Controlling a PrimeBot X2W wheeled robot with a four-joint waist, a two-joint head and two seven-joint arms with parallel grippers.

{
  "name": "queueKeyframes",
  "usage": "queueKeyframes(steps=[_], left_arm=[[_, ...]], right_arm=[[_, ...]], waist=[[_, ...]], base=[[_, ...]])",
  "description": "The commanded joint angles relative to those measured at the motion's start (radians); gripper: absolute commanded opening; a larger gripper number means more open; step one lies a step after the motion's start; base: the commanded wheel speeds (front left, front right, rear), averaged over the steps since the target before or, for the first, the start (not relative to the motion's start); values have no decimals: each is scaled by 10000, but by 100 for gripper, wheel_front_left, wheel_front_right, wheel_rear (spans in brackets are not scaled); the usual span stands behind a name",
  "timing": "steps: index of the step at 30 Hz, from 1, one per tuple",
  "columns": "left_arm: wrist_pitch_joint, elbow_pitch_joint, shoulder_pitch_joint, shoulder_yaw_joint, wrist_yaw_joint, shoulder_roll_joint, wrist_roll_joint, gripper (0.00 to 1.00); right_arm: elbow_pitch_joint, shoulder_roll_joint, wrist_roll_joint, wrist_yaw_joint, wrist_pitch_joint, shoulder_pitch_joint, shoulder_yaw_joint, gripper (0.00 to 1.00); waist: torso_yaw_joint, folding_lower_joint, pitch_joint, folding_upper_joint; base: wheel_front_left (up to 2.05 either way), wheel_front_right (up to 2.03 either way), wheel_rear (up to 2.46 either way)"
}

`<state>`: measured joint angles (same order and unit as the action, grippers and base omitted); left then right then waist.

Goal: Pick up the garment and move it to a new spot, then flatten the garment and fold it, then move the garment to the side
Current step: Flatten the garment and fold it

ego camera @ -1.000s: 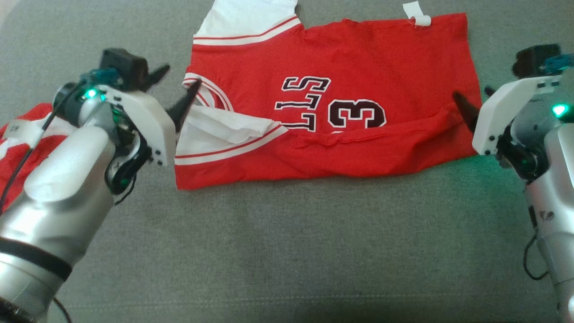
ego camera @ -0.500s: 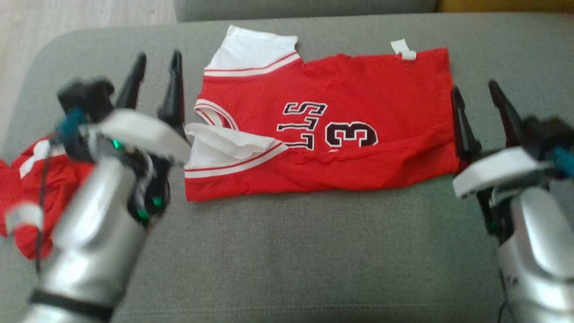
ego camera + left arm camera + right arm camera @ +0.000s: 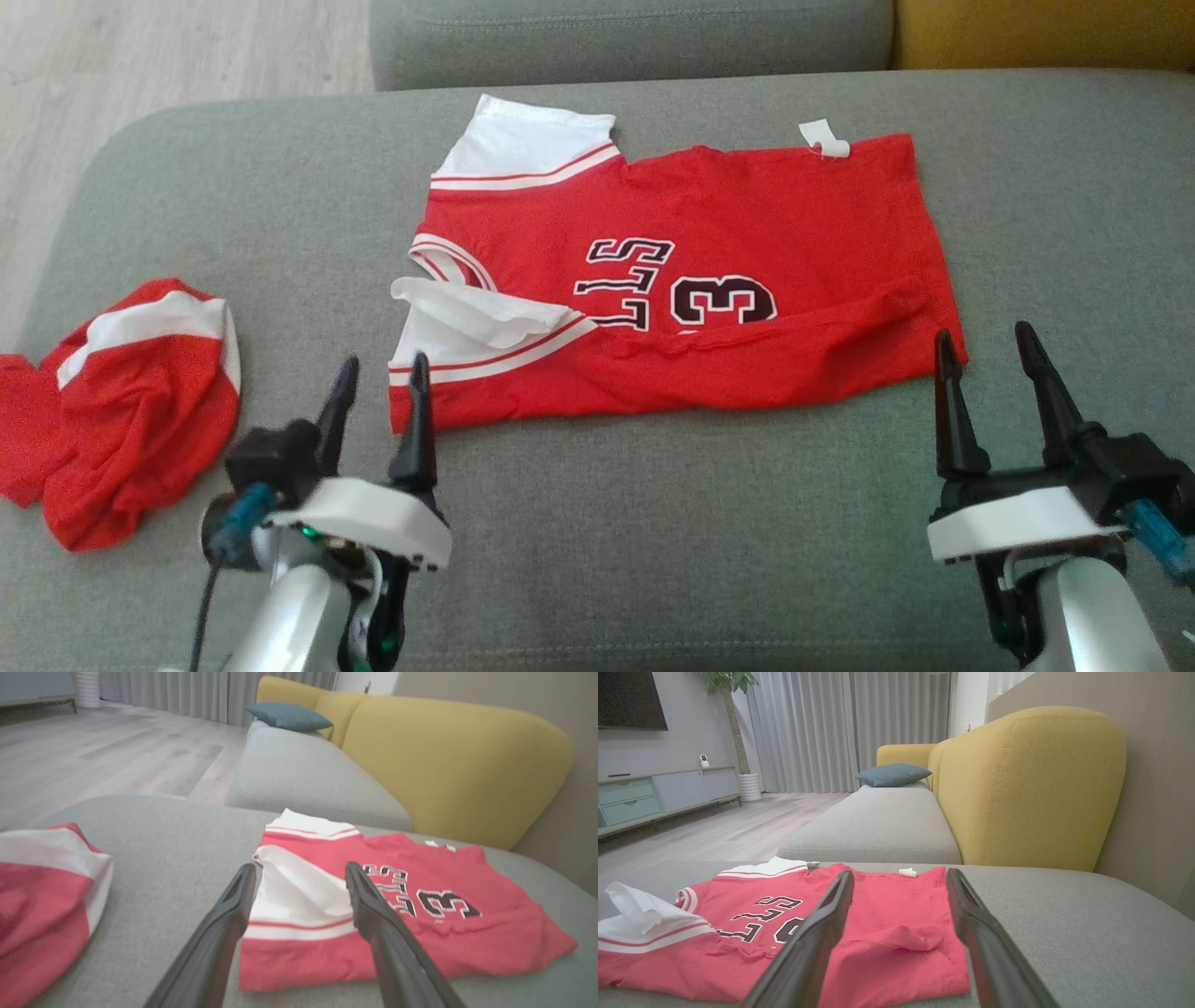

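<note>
Lying flat on the grey woven sofa seat [image 3: 653, 523], in your head view, is the garment [image 3: 709, 215]. It is a red jersey of soft knit, roughly rectangular, with its near long edge turned over into a creased band. White sleeves with red stripes sit at its left end, the nearer one rumpled. It has a dark numeral and letters outlined in white at centre and a small white tag [image 3: 825, 140] on the far edge. A second red-and-white garment [image 3: 140, 401] is bunched into a rounded heap, well apart toward the seat's left end.

Your left gripper [image 3: 385, 359] is at lower left, its long dark tapered fingers pointing up the view, spread apart and holding nothing. Its tips are at the jersey's near left corner. Your right gripper [image 3: 983, 331] is at lower right in the same pose, fingers parted and empty, tips at the near right corner.

In the left wrist view you look low along the seat. The two fingers frame the white sleeve with a wide gap and clasp nothing. Beyond are a smooth, rounded yellow backrest [image 3: 444, 765], a teal cushion [image 3: 289, 716] and pale wood floor [image 3: 117, 756].

In the right wrist view the fingers are splayed before the jersey's red end. You cannot tell whether the tips touch the fabric. Pleated grey curtains [image 3: 822, 728] and a low cabinet [image 3: 644, 798] stand behind.
</note>
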<state>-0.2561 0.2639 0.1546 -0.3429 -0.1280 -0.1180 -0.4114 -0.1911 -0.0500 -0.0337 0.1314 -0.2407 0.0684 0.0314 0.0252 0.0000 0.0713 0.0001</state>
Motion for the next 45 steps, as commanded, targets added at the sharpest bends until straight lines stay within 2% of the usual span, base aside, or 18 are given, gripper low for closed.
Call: queueKeyframes(steps=[1, 8, 16, 24, 27, 28, 29, 33, 38, 45], left_arm=[[-56, 22, 387, 360, 118, -57, 295, 100], [-48, 1764, 953, 260, 327, 48, 796, 100], [300, 3809, 1944, 204, -1, -169, 1111, 100], [876, 5350, 2569, -78, 395, -161, 1058, 100], [1056, 5713, 2767, -190, 655, -87, 978, 99], [1041, 5778, 2846, -246, 744, -75, 986, 35], [966, 5806, 2925, -298, 804, -68, 1012, 0], [468, 5594, 3244, -380, 902, -47, 1085, 0], [51, 4646, 3445, -624, 989, -1, 1384, 0], [-32, 3286, 3313, -897, 1035, 17, 1628, 0]], right_arm=[[450, -9, -111, -7, -143, 283, -309, 100], [683, -5, -305, -7, 3, 457, -236, 100], [924, -4, -372, -7, 142, 599, -242, 100], [1017, -4, -394, -7, 266, 693, -181, 100], [873, -4, -406, -7, 654, 768, -148, 100], [769, -4, -422, -7, 854, 822, -144, 100], [625, -3, -462, -7, 1092, 890, -91, 100], [-114, -3, -508, -7, 2010, 1376, 322, 100], [-1618, -3, -836, -7, 2873, 2285, 1515, 100], [-3483, -3, -451, -7, 3221, 3339, 2263, 100]], waist=[[-36, 0, 79, -1], [-253, 0, 440, -1], [-595, 0, 800, -1], [-804, 0, 990, -1], [-767, 0, 1092, -1], [-741, 0, 1136, -1], [-704, 0, 1181, -1], [-479, 0, 1369, -1], [-80, 0, 1591, -1], [325, 0, 1835, -1]], base=[[0, 0, 0], [0, 0, 0], [0, 0, 0], [0, 0, 0], [0, 0, 0], [0, 0, 0], [0, 0, 0], [0, 0, 0], [0, 0, 0], [0, 0, 0]])
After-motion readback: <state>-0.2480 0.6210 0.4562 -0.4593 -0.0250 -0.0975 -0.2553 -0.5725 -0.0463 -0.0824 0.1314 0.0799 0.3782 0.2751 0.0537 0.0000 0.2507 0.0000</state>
